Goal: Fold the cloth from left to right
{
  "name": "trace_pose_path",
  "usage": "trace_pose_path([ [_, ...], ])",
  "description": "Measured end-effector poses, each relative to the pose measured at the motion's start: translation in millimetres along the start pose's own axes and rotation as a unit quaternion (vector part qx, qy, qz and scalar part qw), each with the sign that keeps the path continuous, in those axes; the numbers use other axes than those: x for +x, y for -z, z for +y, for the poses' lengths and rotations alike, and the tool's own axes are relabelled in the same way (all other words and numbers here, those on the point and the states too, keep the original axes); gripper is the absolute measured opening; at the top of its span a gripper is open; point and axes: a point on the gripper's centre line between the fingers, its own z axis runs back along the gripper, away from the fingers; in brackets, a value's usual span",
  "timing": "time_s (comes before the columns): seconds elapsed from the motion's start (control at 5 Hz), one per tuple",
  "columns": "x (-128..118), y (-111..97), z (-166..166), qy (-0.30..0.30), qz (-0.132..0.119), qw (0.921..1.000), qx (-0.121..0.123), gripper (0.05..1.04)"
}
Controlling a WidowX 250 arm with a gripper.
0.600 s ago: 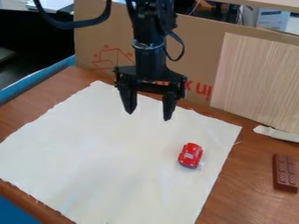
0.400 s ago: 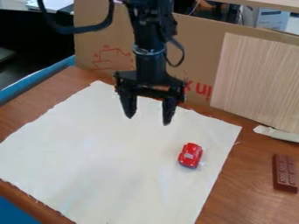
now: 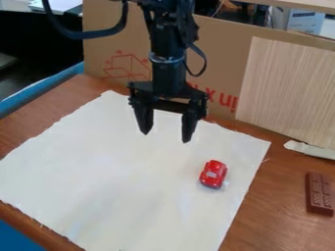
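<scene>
Our gripper (image 3: 166, 137) hung open above the one-o'clock part of the cloth (image 3: 98, 166).
The cloth lay flat on the counter (image 3: 278, 184); we likely needed a shallow pinch at its nine-o'clock edge, then a low sweep toward three, minding the red car (image 3: 213, 174).

Soft, fairly bright light falls on the cream-white square fabric cloth (image 3: 118, 152), with 1 faint grey shaded area low on it. The glossy red plastic toy car (image 3: 213, 174) on the cloth carries pale highlights. Light direction is unclear.
</scene>
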Motion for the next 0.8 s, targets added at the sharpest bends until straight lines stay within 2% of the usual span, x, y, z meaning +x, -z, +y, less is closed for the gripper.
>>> trace_pose_path([
  [0.2, 19.0, 32.0, 44.8, -0.006, 0.053, 0.9983, -0.023, 0.999],
  [0.4, 31.5, 34.6, 78.3, 0.0, 0.046, 0.9979, -0.045, 0.999],
  [0.8, 27.4, 36.5, 130.1, 0.029, 0.017, 0.9962, -0.081, 0.999],
])
